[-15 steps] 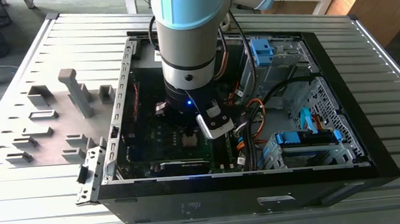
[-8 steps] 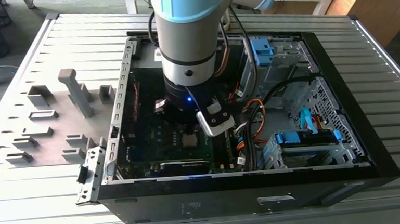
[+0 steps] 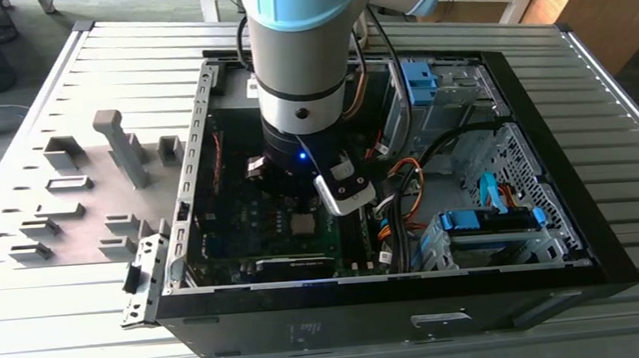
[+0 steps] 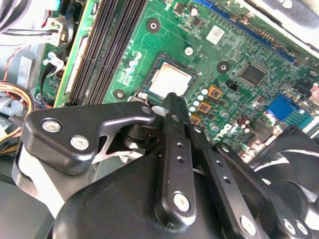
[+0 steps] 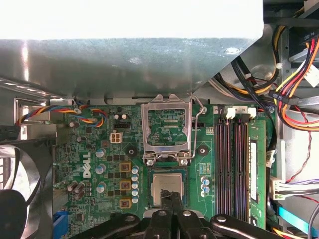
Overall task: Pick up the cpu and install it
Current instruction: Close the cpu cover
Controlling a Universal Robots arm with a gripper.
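Black fingers (image 5: 168,206), two of them, are pressed tight together on our one gripper (image 5: 172,195), with nothing between them. Their tips sit right over the one cpu (image 5: 167,185), which lies flat on the one green board (image 5: 89,199). Just past it we see one shiny metal bracket (image 5: 167,130) flipped open. Farther off we see one big grey metal wall (image 5: 124,64).
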